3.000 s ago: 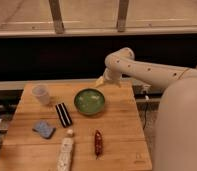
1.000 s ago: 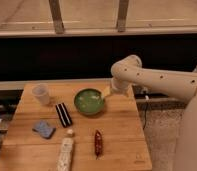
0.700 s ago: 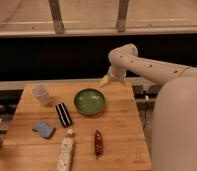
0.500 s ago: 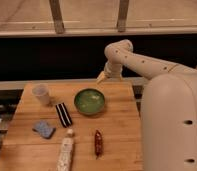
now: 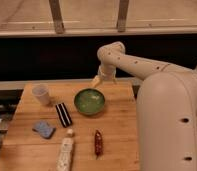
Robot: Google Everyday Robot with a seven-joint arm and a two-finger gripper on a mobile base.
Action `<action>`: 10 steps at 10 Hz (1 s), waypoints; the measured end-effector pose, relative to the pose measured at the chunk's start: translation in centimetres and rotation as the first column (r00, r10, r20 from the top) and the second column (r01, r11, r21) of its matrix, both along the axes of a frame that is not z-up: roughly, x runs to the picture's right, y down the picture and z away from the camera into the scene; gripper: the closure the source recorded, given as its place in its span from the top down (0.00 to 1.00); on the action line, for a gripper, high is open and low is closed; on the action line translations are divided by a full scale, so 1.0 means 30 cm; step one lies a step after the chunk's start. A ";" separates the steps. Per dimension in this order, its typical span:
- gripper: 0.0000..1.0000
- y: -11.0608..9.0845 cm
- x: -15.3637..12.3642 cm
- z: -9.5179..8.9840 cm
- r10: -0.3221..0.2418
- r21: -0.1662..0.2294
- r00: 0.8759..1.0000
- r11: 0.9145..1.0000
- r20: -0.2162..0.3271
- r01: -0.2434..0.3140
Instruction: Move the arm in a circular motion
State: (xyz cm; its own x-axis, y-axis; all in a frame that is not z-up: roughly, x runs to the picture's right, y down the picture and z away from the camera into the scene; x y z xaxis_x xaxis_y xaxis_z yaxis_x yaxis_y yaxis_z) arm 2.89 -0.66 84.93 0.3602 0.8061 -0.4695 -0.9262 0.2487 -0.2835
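Note:
The arm (image 5: 142, 67) is cream-white, made of thick rounded segments with small dark screw holes. It reaches in from the right, bends at an elbow near the top centre and drops toward the far edge of the wooden table (image 5: 117, 130). Its gripper (image 5: 97, 81) is a small pale tip hanging just above and behind the green bowl (image 5: 89, 101), touching nothing. A large rounded segment fills the lower right of the view.
On the table lie a white cup (image 5: 41, 93), a black bar (image 5: 63, 114), a blue sponge (image 5: 43, 129), a white bottle on its side (image 5: 66, 154) and a red snack packet (image 5: 98, 143). A dark wall and window rail stand behind.
The arm has moved only a little: the elbow shifted slightly left, and the tip stayed just behind the bowl. The big near segment now covers more of the right side. The table objects stayed put.

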 end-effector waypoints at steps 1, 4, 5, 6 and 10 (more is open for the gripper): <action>0.80 0.045 -0.042 -0.037 -0.024 -0.006 0.999 1.000 0.026 0.024; 0.80 0.216 -0.143 -0.186 -0.102 -0.024 0.989 0.994 0.107 0.105; 0.80 0.286 -0.185 -0.251 -0.132 -0.025 0.982 0.990 0.138 0.136; 0.80 0.337 -0.193 -0.297 -0.144 -0.026 0.978 0.988 0.148 0.149; 0.80 0.448 -0.148 -0.389 -0.095 -0.032 0.991 0.995 0.093 0.098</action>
State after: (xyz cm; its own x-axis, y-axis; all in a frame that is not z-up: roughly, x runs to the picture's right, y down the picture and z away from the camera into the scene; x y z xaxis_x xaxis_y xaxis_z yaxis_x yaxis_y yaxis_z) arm -1.55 12.78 73.27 0.4781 0.7487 -0.4592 -0.8681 0.3235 -0.3765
